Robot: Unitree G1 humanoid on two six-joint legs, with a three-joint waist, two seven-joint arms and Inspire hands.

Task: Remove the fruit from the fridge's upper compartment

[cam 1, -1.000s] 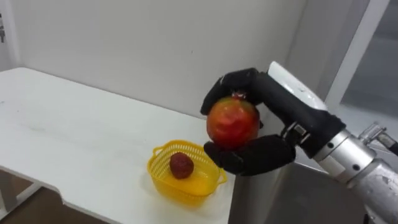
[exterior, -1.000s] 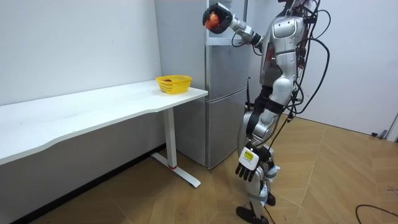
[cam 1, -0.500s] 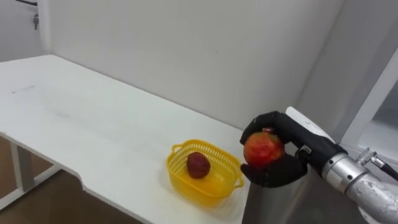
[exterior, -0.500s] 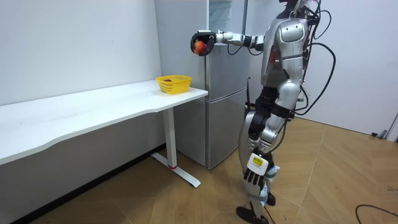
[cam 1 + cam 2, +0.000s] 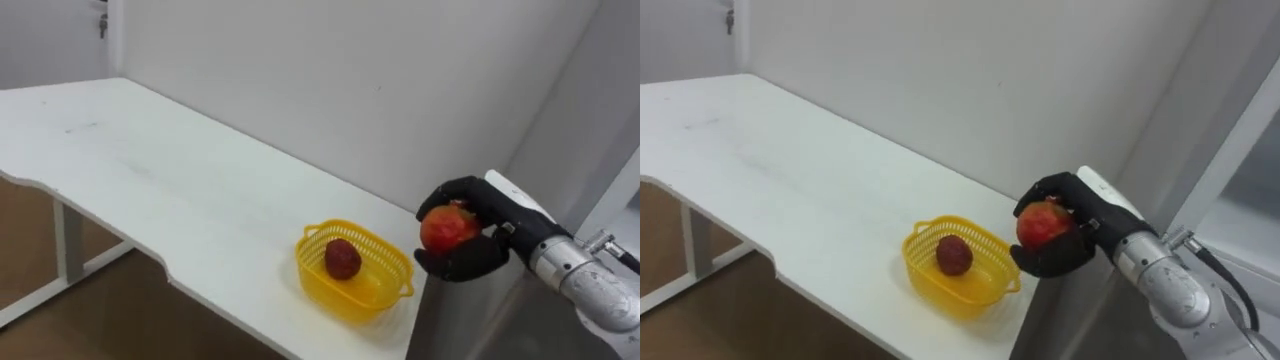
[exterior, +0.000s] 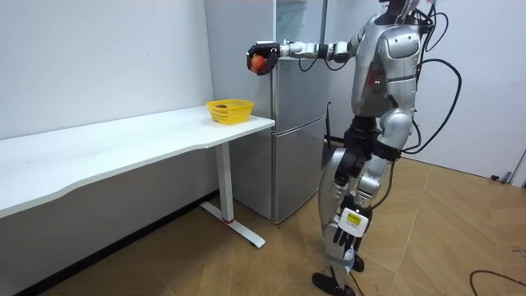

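Note:
My right hand [image 5: 470, 262] is shut on a round red fruit [image 5: 448, 227] and holds it in the air just right of the table's end. The arm is stretched out level from the shoulder in the room view, with the right hand [image 6: 263, 54] and the fruit [image 6: 258, 63] above and to the right of the yellow basket [image 6: 229, 110]. The basket [image 5: 352, 288] stands at the right end of the white table [image 5: 170, 200] and holds a dark red fruit [image 5: 343, 258]. My left hand [image 6: 344, 239] hangs open beside my leg.
A grey fridge [image 6: 297, 123] stands right next to the table's end, and I stand in front of it. A white wall [image 5: 330, 80] runs behind the table. Wooden floor lies below the table's front edge [image 5: 60, 300].
My right arm has lowered from head height and stretched out level, carrying the red fruit towards the table's end. My body has turned that way, so the eye view has shifted.

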